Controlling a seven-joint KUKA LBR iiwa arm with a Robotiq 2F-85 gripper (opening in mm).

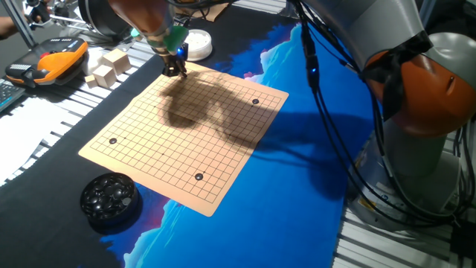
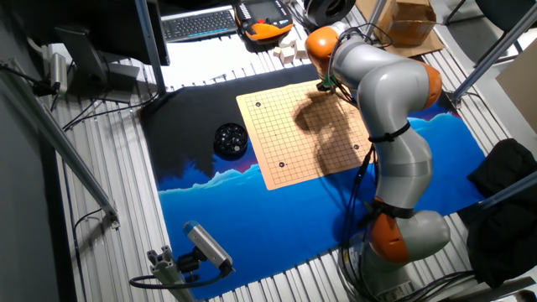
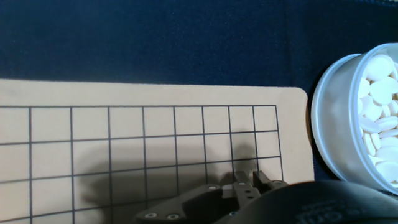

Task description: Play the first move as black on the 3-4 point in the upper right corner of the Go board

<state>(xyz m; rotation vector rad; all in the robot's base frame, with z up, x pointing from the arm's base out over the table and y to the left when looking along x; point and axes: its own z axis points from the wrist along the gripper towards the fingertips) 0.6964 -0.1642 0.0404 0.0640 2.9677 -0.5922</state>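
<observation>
The tan Go board (image 1: 186, 130) lies on the dark mat and carries three black stones (image 1: 255, 101) near its corners. It also shows in the other fixed view (image 2: 306, 130). My gripper (image 1: 176, 71) hangs just over the board's far corner, next to the white bowl. In the hand view my gripper (image 3: 250, 180) sits at the bottom edge over the grid a few lines in from the corner (image 3: 292, 99). Its fingers (image 3: 240, 179) stand close together. Any stone between them is hidden. A black bowl of black stones (image 1: 110, 197) stands by the near left edge.
A white bowl of white stones (image 3: 367, 112) stands just past the board's corner, close to my gripper; it also shows in one fixed view (image 1: 197, 45). Wooden blocks (image 1: 108, 67) and an orange pendant (image 1: 52, 61) lie behind the board. The arm's base (image 2: 403, 235) stands beside the blue mat.
</observation>
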